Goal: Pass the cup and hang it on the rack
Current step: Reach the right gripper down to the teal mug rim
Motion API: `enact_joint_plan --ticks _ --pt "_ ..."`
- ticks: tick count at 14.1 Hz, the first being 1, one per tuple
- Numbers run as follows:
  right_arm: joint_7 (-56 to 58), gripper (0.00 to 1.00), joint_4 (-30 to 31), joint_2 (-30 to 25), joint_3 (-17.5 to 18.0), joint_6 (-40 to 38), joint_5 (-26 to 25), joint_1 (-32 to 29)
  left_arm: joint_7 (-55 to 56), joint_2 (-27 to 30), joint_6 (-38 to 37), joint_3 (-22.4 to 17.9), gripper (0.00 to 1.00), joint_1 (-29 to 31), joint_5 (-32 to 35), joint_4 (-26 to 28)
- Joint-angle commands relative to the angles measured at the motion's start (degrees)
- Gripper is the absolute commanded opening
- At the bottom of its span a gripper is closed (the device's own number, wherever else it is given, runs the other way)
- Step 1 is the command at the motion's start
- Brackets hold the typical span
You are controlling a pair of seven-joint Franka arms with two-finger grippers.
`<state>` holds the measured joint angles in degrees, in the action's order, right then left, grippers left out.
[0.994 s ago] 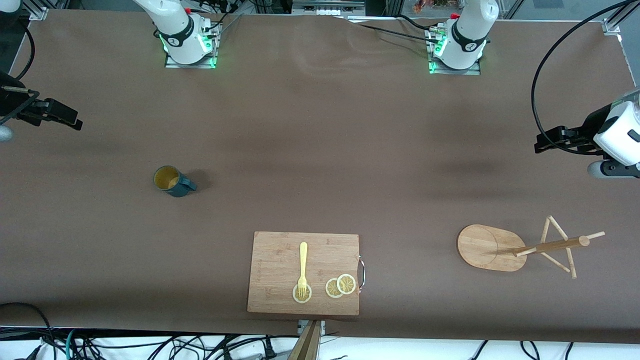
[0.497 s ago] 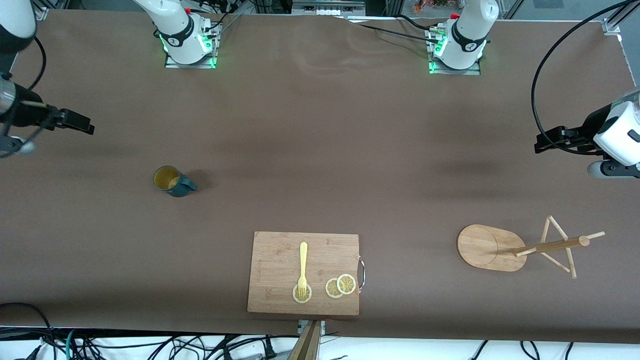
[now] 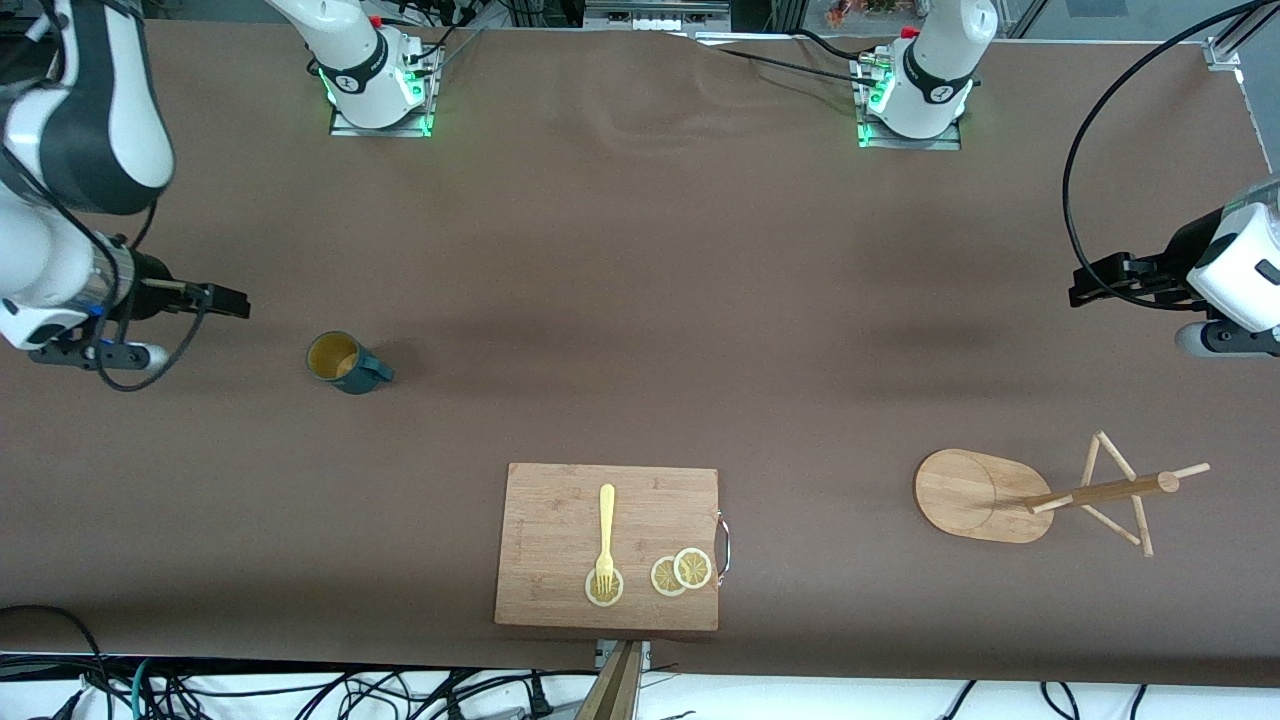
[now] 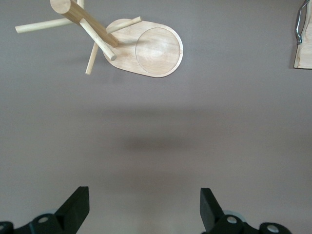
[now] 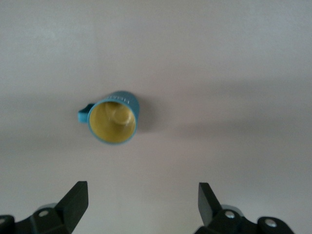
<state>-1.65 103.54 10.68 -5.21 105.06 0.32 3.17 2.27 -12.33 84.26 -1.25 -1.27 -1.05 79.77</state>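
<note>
One cup point(image 3: 345, 363) stands upright on the brown desk point(image 3: 640, 300) in the left-middle of the front view, its yellowish inside open to the camera and its handle turned toward the lower right of that frame. One rack point(image 3: 1040, 495) sits in the lower right of the frame, toward the left arm's end of the desk, nearer the front camera than the cup and well apart from it.

One cutting board point(image 3: 608, 546) lies at the lower centre, close to the desk's near edge, carrying one yellow fork point(image 3: 605, 540) and three lemon slices point(image 3: 680, 572) — one under the fork's tines, two overlapping near the board's metal handle.

The right gripper point(image 3: 228, 301) hangs at the left edge of the front view, near the cup; its fingers point(image 5: 74, 201) are spread apart and empty, with bare desk between them and the cup. The left gripper point(image 3: 1098, 281) waits at the right edge — fingers point(image 4: 76, 206) spread, holding nothing.

Bare desk fills the wide middle band between cup and rack.
</note>
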Motion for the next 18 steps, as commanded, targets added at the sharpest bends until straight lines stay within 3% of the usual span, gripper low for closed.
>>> enact_joint_plan --ticks 1,4,7,15,16,18 --pt "0.33 1.00 11.48 -3.64 1.16 13.01 -0.23 0.09 0.11 -0.68 -0.15 0.02 1.00 0.30 -1.50 -1.46" --pt "0.33 1.00 19.75 -3.30 1.78 28.49 -0.14 0.26 0.11 -0.68 -0.15 0.02 1.00 0.30 -1.50 -1.46" --pt "0.24 1.00 24.25 -2.42 2.04 36.95 -0.14 0.26 0.11 -0.68 -0.15 0.02 1.00 0.30 -1.50 -1.46" --pt "0.24 1.00 24.96 3.47 2.75 41.27 0.21 0.35 0.11 -0.68 -0.15 0.02 1.00 0.30 -1.50 -1.46" --pt "0.24 0.98 24.96 4.08 2.83 41.45 0.21 0.35 0.11 -0.68 -0.15 0.02 1.00 0.30 -1.50 -1.46" --pt "0.33 0.78 24.96 5.31 2.84 42.50 0.21 0.35 0.11 -0.68 -0.15 0.02 1.00 0.30 -1.50 -1.46"
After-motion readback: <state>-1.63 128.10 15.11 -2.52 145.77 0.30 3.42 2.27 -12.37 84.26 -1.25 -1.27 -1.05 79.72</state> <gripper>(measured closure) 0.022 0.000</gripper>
